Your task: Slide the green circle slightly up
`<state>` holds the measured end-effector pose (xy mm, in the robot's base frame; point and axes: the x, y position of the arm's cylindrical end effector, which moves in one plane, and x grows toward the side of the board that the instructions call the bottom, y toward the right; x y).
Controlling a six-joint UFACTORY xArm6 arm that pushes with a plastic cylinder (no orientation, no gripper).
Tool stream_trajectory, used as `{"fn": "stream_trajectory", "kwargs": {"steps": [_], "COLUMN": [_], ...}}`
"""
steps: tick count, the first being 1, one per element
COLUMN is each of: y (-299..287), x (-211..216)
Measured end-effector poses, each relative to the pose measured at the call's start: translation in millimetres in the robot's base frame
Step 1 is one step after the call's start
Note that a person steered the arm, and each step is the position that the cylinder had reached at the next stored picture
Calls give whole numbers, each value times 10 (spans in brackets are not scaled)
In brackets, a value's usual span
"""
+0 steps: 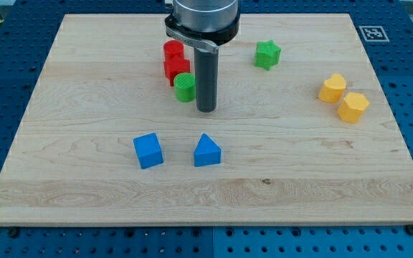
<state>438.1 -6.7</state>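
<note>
- Two red blocks crowd the board's upper middle: a red cylinder and, touching it just below, a chunkier red block whose shape I can't quite make out.
- That lower red block sits right against the top of the green circle, so the way toward the view's top is blocked.
- The arm has no jaws to open or close, only the dark rod; the tip rests on the wood just beside the green circle, at its right and slightly lower.
- A green star lies well off to the right, and further right two yellow blocks huddle together.
- Below, a blue cube and a blue triangle sit apart from the action.
- Open wood stretches left of the green circle and beneath it; every edge is far off.
</note>
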Motion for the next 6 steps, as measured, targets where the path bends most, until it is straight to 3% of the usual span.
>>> {"fn": "stream_trajectory", "kwargs": {"steps": [2, 3, 4, 6], "y": [-378, -339, 104, 74], "x": [-8, 4, 269, -143]}}
